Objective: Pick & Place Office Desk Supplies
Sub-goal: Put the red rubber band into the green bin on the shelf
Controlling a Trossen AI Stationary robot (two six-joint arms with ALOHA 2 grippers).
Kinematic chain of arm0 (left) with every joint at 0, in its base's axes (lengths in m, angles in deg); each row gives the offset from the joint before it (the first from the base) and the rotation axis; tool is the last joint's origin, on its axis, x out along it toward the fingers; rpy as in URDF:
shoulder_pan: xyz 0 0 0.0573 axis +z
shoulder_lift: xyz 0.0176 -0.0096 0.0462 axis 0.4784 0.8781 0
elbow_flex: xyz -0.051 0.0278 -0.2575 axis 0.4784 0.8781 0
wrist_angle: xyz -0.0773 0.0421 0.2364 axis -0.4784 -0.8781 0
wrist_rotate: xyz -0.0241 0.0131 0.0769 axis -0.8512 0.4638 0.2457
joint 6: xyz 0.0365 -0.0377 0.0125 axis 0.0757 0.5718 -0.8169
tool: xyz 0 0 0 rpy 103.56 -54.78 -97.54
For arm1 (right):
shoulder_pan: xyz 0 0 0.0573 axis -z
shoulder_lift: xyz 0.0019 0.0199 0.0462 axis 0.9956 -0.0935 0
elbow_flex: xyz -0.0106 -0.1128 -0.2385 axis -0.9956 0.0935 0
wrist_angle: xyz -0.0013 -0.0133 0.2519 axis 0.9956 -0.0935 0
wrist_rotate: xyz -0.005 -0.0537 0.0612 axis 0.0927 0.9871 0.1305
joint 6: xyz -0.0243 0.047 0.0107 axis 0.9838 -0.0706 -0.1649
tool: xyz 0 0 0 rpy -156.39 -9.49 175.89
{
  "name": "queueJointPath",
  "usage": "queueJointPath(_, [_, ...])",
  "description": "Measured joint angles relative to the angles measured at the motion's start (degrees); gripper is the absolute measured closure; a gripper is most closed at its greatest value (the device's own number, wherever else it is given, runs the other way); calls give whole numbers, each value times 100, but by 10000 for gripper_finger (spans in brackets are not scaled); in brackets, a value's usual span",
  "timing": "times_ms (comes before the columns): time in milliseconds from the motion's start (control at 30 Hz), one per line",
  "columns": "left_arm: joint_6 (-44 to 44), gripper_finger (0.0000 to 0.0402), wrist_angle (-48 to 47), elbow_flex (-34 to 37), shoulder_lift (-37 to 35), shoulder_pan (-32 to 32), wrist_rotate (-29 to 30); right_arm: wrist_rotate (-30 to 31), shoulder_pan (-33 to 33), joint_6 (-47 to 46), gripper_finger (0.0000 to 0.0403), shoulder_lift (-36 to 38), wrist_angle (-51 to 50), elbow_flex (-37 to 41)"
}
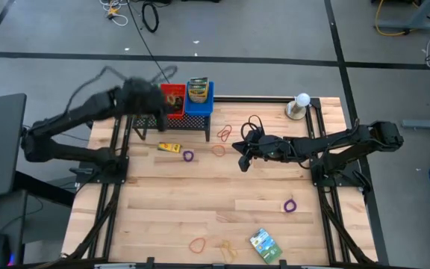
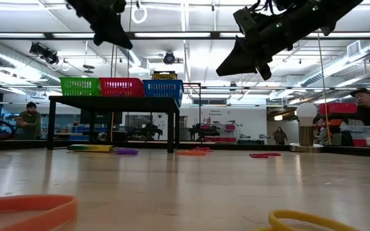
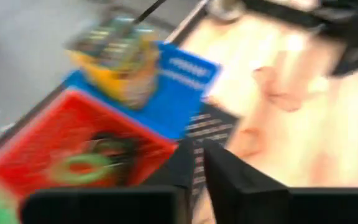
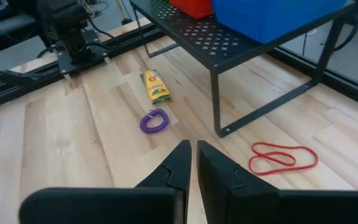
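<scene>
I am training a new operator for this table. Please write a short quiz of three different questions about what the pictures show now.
1. True or false: a crayon box lies on the table beside a purple band.
2. Which bin holds crayon boxes? A) red bin B) blue bin C) green bin
3. Fill in: the left gripper hovers over the ___ bin; the right gripper hangs above the table.

Key:
1. True
2. B
3. red
</scene>
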State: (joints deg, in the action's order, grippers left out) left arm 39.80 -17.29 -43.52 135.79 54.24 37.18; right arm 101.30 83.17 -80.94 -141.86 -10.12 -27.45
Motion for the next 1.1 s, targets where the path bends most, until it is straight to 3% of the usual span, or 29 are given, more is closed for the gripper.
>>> queueJointPath(67, [198,391,852,795,-358,-380,-66,1,60,-3,367,0,-44,-1])
queueJointPath(167, [626,394,2475,1930,-836,-1039,-130,-2,161,-150,367,0,-159,2])
queueJointPath(300, [1583,390,3978,2843,-962,-1712,-89,-187,306,-643,367,0,-435,2])
queueJointPath(433, [2185,389,4467,3082,-809,-2105,497,-355,364,-961,369,5,-1025,1])
queueJointPath(600, [1785,396,5105,3516,-512,-2634,1075,-628,352,-1790,390,57,-1873,2])
queueJointPath(833, [2343,395,7026,4552,-13,-3028,1251,-782,181,-2687,394,57,-2483,2])
queueJointPath(1100, [2857,384,7279,4637,707,-3021,1344,-775,2,-2696,392,-262,-2316,2])
